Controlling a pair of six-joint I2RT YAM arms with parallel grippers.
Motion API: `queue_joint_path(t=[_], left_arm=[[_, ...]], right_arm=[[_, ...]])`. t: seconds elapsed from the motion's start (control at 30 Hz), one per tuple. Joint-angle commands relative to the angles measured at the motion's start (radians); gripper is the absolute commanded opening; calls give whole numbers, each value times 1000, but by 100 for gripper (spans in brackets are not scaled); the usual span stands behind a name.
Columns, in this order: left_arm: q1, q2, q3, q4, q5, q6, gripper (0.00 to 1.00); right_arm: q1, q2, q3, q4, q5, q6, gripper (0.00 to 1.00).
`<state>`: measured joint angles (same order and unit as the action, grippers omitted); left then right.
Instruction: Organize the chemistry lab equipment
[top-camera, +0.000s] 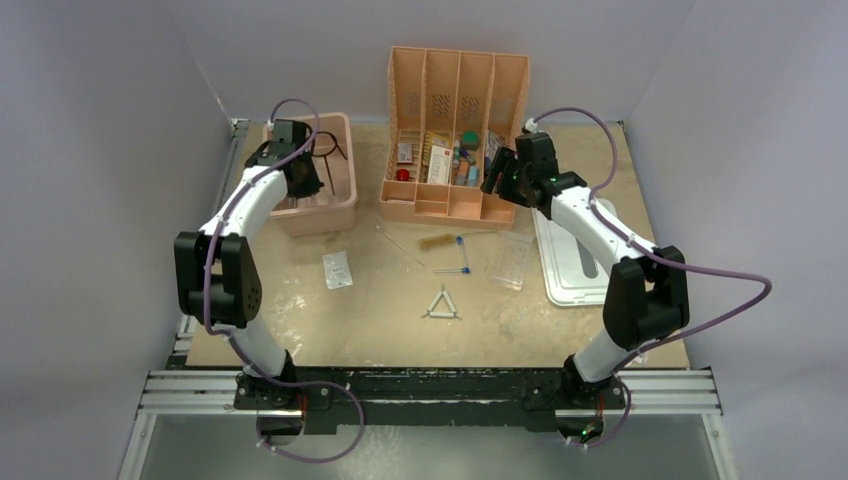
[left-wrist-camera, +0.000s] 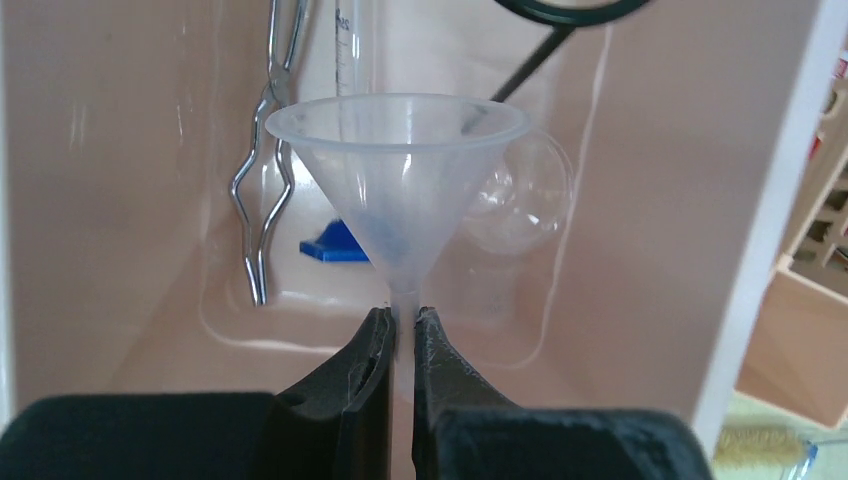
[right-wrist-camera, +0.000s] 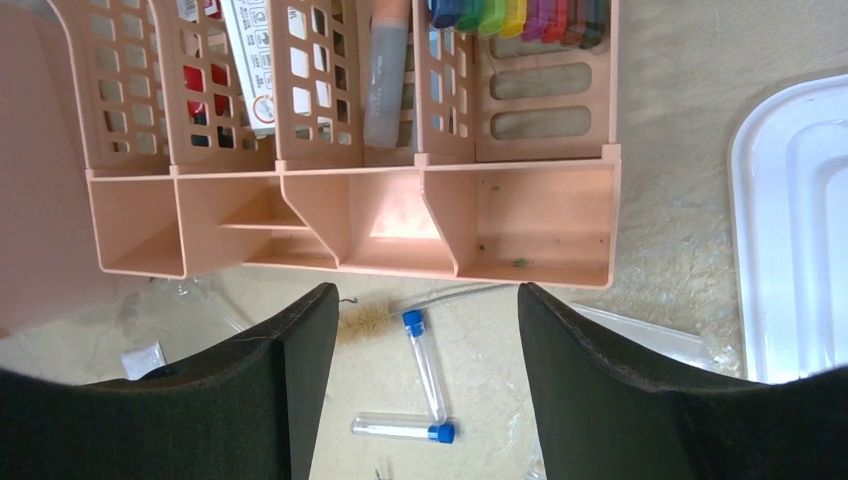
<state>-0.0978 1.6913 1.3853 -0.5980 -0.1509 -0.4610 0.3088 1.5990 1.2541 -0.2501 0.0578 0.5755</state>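
Grey walls (top-camera: 100, 150) enclose the scuffed beige table (top-camera: 380, 320); left end effector (left-wrist-camera: 400, 316) pinches a clear funnel (left-wrist-camera: 400, 170), right end effector (right-wrist-camera: 422, 300) stands spread.

The pink bin (top-camera: 320, 215) sits at ten o'clock on the mottled beige table (top-camera: 380, 325). The slotted peach-orange organiser (top-camera: 455, 95) at twelve o'clock holds red, teal and white bits, plus a rainbow row of markers (right-wrist-camera: 520, 14). At three o'clock the lid (top-camera: 575, 270) is plain white. Near the centre the clear tubes (top-camera: 452, 270) have blue caps and the brush (top-camera: 433, 241) is tan; the triangle (top-camera: 441, 305) at six o'clock is white. Inside the bin are a frosted, milky funnel (left-wrist-camera: 398, 190) with a faint blue tint, silver tongs (left-wrist-camera: 262, 200), a black ring tripod (left-wrist-camera: 570, 8) and a bright blue piece (left-wrist-camera: 330, 245). The left gripper (left-wrist-camera: 403, 316) and right gripper (right-wrist-camera: 422, 300) are black, the arms (top-camera: 245, 205) white with black joints, their cables (top-camera: 766, 287) purple
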Motion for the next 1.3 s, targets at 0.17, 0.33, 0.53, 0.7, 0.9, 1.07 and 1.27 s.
queue_joint_path(t=[0.17, 0.33, 0.53, 0.7, 0.9, 1.07, 1.27], left_arm=[[18, 183, 180, -77, 17, 42, 0], [28, 196, 194, -104, 6, 53, 4], [33, 246, 220, -148, 48, 77, 10], [32, 263, 271, -176, 55, 88, 21], [31, 200, 301, -172, 71, 77, 35], [16, 127, 322, -172, 66, 39, 40], [-89, -2, 326, -176, -54, -31, 46]], right_arm=[[6, 27, 61, -15, 21, 20, 68], [6, 34, 61, -9, 13, 20, 68], [5, 60, 93, -9, 16, 3, 68], [5, 52, 87, -3, 22, -4, 68], [5, 40, 83, 3, 23, -20, 68], [5, 25, 69, 11, 12, -32, 68], [6, -9, 32, 23, 12, -38, 68]])
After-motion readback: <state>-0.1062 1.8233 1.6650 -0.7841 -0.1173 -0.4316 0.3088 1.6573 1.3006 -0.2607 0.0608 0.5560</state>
